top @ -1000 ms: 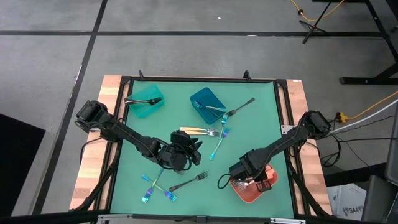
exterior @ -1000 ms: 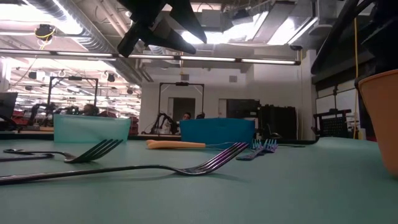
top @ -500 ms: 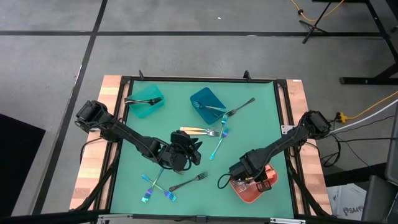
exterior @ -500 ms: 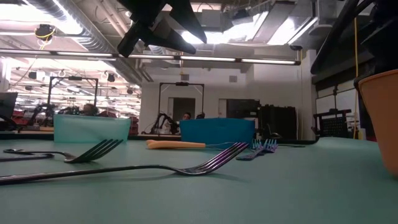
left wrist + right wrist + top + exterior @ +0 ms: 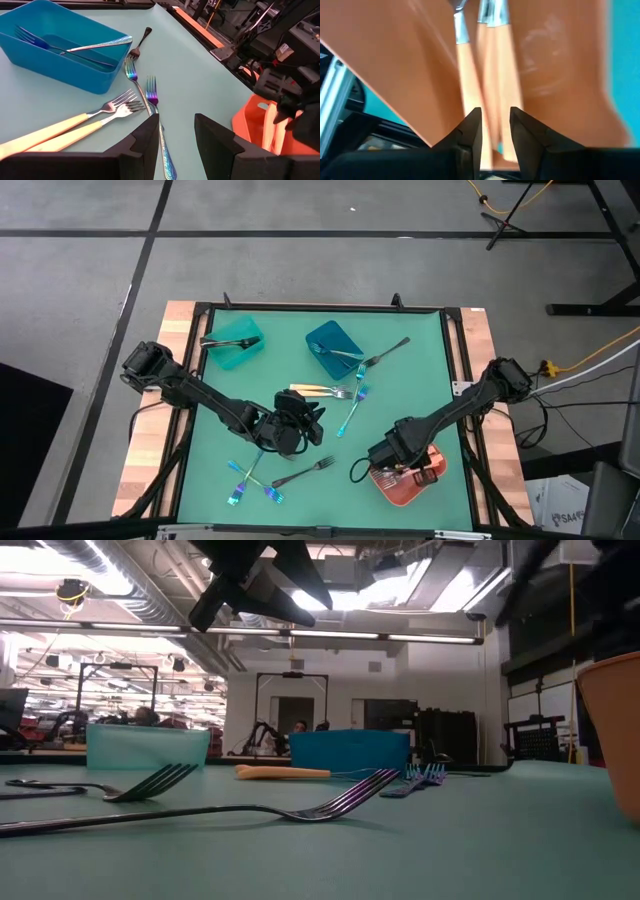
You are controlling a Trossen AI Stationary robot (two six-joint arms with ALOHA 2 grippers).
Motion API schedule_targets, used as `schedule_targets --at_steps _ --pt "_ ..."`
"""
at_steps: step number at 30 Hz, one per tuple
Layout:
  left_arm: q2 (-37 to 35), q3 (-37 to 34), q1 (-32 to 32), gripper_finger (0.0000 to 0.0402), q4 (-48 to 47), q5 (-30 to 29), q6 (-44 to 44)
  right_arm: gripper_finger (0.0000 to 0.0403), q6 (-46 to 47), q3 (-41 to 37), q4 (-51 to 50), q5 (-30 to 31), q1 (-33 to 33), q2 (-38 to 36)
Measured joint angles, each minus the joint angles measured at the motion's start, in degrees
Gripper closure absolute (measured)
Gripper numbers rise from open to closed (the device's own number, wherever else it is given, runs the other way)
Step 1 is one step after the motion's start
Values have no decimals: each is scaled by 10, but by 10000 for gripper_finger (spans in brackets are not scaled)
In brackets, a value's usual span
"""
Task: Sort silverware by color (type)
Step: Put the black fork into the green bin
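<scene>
The silverware is spread over the green mat. Two gold-handled forks (image 5: 75,127) lie near the middle. Iridescent forks (image 5: 150,97) lie beside them, and more iridescent forks (image 5: 245,480) sit near the front left. A dark fork (image 5: 303,472) is at the front and another at the back. My left gripper (image 5: 175,125) hovers open above the mat's middle, empty. My right gripper (image 5: 495,120) stands open over the coral-red bin (image 5: 405,485), pointing down at the gold-handled forks (image 5: 487,75) lying in it.
A teal bin (image 5: 233,345) at the back left holds a fork. A blue bin (image 5: 55,45) at the back middle holds forks, one leaning over its rim. The mat's right middle (image 5: 420,390) is bare. A black frame (image 5: 455,380) borders the mat.
</scene>
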Motion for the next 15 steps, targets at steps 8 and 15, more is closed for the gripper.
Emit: schedule_targets --at_steps 8,15 --pt "0 0 0 283 0 13 0 313 -18 62 -52 111 0 -25" --pt "0 0 0 283 -1 13 0 313 -24 70 -56 181 0 -87"
